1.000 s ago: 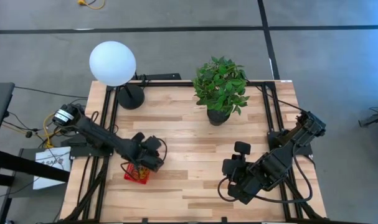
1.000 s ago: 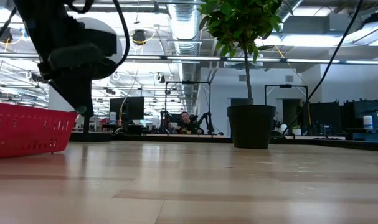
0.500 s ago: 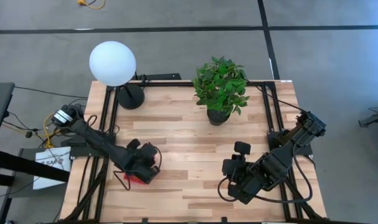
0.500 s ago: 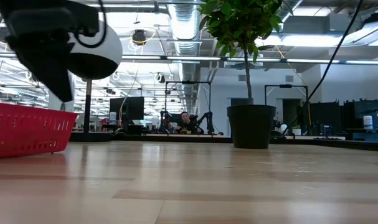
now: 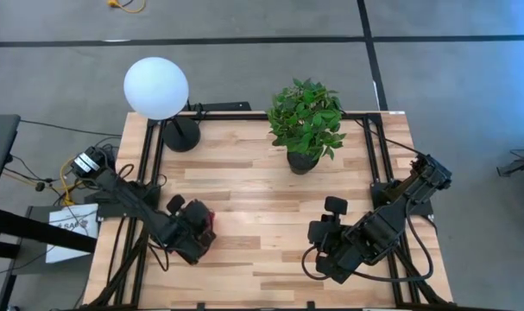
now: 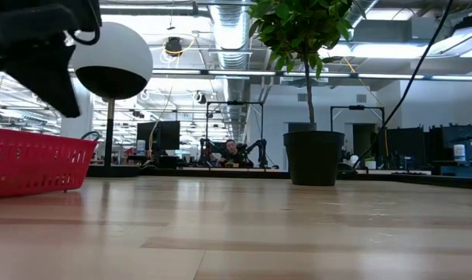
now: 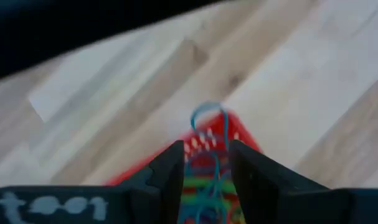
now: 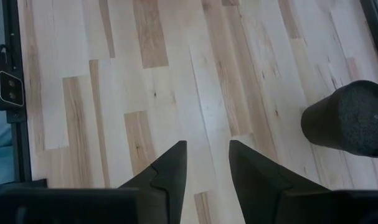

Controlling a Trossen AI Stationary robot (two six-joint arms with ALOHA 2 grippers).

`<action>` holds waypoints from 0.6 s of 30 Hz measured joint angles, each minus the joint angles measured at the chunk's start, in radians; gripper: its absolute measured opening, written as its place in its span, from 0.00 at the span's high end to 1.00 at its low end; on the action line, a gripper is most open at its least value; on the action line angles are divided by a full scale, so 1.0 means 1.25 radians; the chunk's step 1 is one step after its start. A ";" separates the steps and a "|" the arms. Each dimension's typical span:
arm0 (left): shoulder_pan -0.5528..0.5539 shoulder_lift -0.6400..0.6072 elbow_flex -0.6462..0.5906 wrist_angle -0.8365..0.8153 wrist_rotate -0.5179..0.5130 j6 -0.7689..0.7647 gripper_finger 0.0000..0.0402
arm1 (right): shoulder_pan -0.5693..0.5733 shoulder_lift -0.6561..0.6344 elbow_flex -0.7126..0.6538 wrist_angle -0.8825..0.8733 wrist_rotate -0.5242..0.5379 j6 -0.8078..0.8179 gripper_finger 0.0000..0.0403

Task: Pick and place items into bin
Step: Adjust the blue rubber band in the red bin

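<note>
My left gripper (image 5: 201,238) hangs over the red bin (image 7: 208,140) at the desk's (image 5: 262,186) eight o'clock, fingers (image 7: 170,171) spread, blue loop (image 7: 208,134) between them. My right gripper (image 8: 205,165) waits at four o'clock, fingers released and empty.

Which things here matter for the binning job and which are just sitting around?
Job: red basket; coloured loops inside it; left end effector above it.
Just around: potted plant; globe lamp; right end effector, waiting over bare table.

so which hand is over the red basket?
The left hand, above the red basket with a blue band between its fingers; the right hand sees only bare table.
</note>
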 joint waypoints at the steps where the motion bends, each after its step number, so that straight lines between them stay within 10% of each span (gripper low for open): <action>1: 0.000 0.000 0.000 0.000 -0.024 -0.001 0.70 | 0.000 0.000 0.000 0.000 0.000 0.000 0.72; 18: 0.062 0.000 -0.105 0.133 -0.014 0.105 0.70 | 0.000 0.000 0.000 0.003 0.000 0.000 0.72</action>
